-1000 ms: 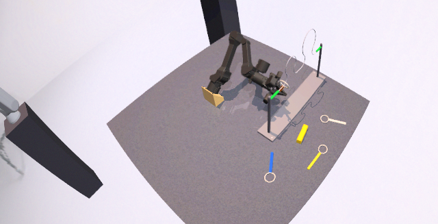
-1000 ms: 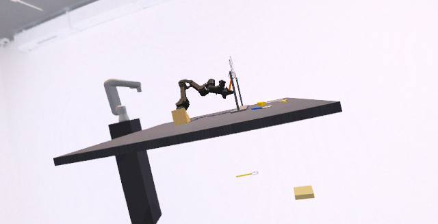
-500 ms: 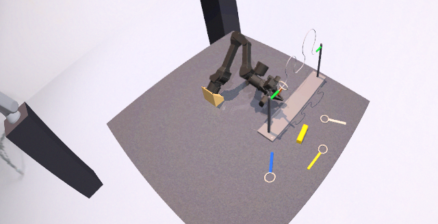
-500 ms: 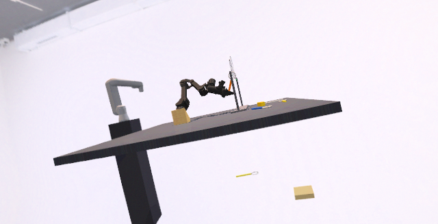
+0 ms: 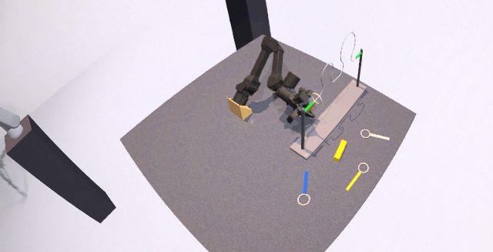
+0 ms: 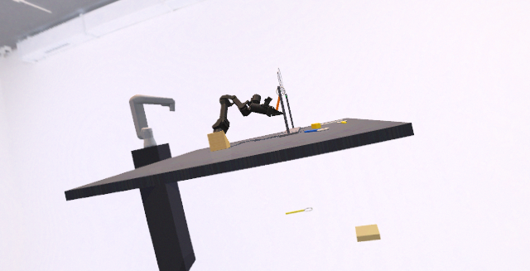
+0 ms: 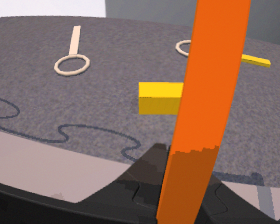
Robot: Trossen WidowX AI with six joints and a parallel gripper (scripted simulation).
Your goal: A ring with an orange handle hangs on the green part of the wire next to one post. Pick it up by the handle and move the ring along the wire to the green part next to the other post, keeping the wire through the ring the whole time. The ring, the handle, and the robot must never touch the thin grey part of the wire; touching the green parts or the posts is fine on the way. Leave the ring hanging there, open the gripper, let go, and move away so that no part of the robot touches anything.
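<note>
The orange handle (image 5: 310, 109) (image 6: 277, 104) (image 7: 211, 100) slants up from my gripper (image 5: 313, 115) (image 6: 281, 113), whose fingers are shut on its lower part. Its pale ring (image 5: 316, 93) is at the inner end of the near green part (image 5: 310, 106), beside the near post (image 5: 303, 130) (image 6: 284, 113). The wire appears to run through the ring; I cannot tell whether they touch. The thin grey wire (image 5: 340, 52) loops away to the far green part (image 5: 358, 55) at the far post (image 5: 360, 71). The ring and wire are out of the wrist view.
The posts stand on a pale base board (image 5: 335, 119). Beyond it lie a yellow block (image 5: 340, 150) (image 7: 158, 97), a white-handled ring (image 5: 379, 136) (image 7: 75, 42), a yellow-handled ring (image 5: 353, 181) and a blue-handled ring (image 5: 306, 182). The wrist view shows the wire's shadow.
</note>
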